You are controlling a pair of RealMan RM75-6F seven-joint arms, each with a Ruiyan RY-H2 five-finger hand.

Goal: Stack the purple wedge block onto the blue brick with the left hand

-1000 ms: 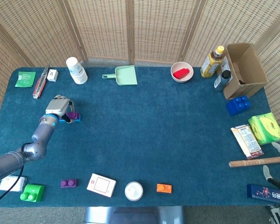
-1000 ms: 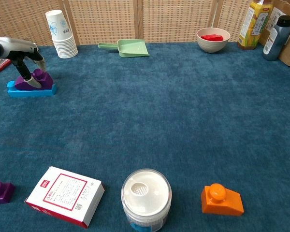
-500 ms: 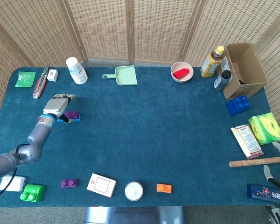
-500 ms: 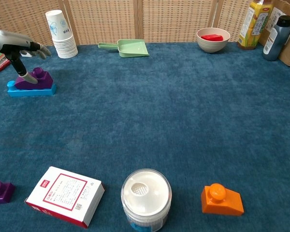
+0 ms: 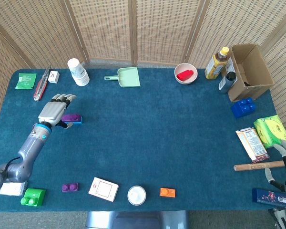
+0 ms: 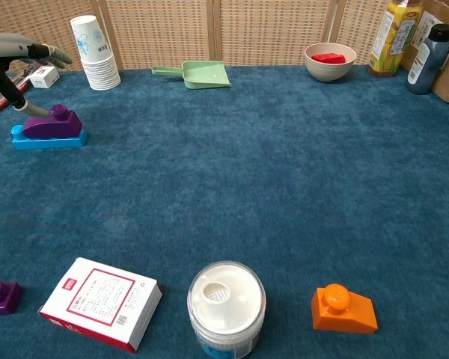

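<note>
The purple wedge block (image 6: pixel 53 123) lies on top of the blue brick (image 6: pixel 49 140) at the table's left side; both also show in the head view, the wedge (image 5: pixel 73 117) over the brick (image 5: pixel 76 121). My left hand (image 5: pixel 52 111) hovers just left of the stack with its fingers spread and holds nothing; in the chest view the left hand (image 6: pixel 19 60) sits above and left of the wedge, thumb tip close to it. My right hand (image 5: pixel 283 160) shows at the lower right edge, fingers apart, empty.
A stack of paper cups (image 5: pixel 77 71), a green dustpan (image 5: pixel 126 77) and a bowl (image 5: pixel 186 74) stand along the back. Near the front lie a small purple brick (image 5: pixel 69 187), a white box (image 5: pixel 103 189), a white jar (image 5: pixel 137 195) and an orange wedge (image 5: pixel 167 192).
My left hand let go of the purple wedge, spread its fingers and drew back to the left and up. The wedge stays on the blue brick.
</note>
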